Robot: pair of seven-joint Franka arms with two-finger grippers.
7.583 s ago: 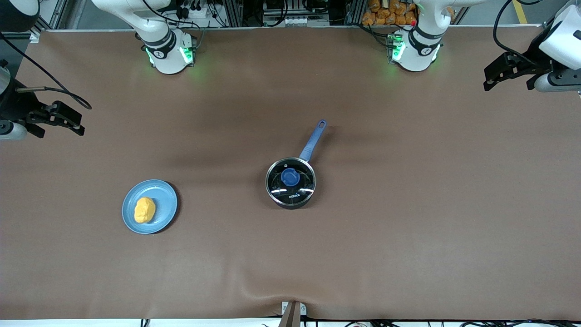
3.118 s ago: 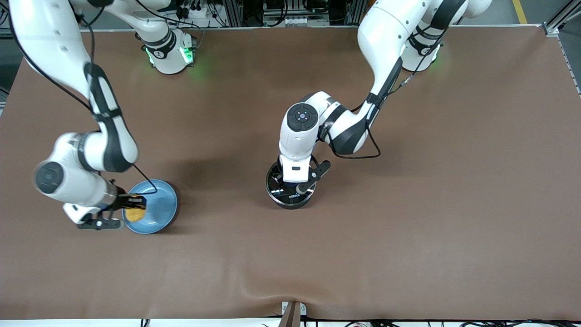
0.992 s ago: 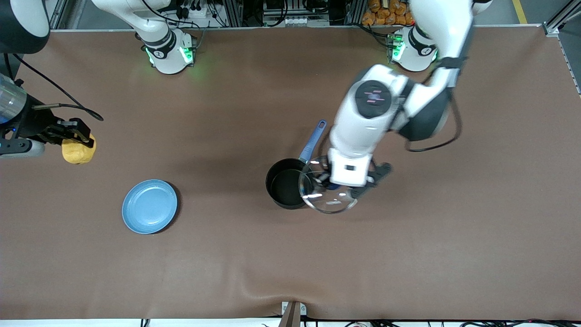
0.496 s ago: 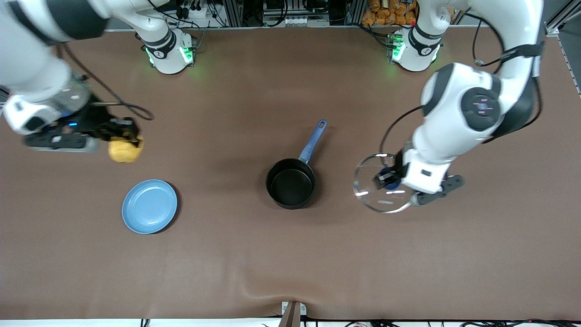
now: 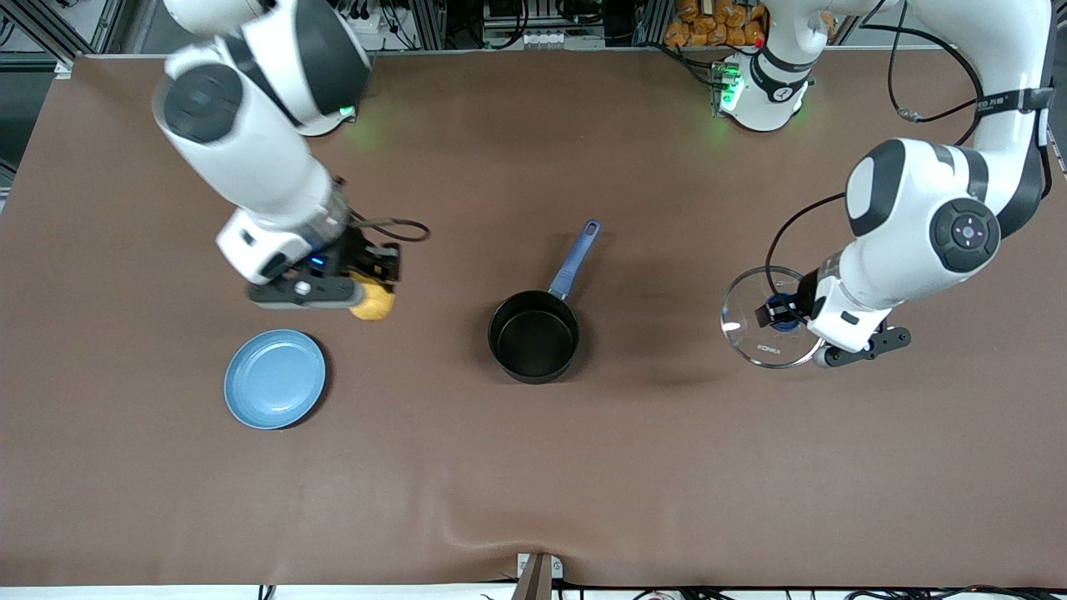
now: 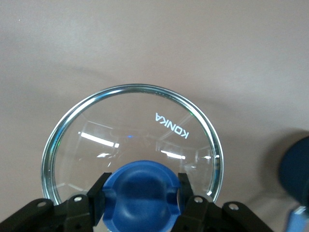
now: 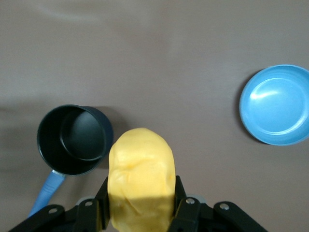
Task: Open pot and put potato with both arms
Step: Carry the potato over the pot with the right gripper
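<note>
The black pot (image 5: 533,336) stands open at the table's middle, its blue handle (image 5: 577,257) pointing toward the robots' bases; it also shows in the right wrist view (image 7: 75,139). My right gripper (image 5: 373,279) is shut on the yellow potato (image 5: 372,303) (image 7: 140,183), held above bare table between the pot and the light-blue plate (image 5: 274,378). My left gripper (image 5: 779,314) is shut on the blue knob (image 6: 141,196) of the glass lid (image 5: 763,337) (image 6: 133,128), held well above the table toward the left arm's end, well clear of the pot.
The empty light-blue plate stands toward the right arm's end, nearer the front camera than the potato, and shows in the right wrist view (image 7: 276,104). The brown table (image 5: 533,467) stretches wide around the pot.
My right gripper has carried the potato from the plate toward the pot. My left gripper has carried the lid farther from the pot, toward the left arm's end, and higher.
</note>
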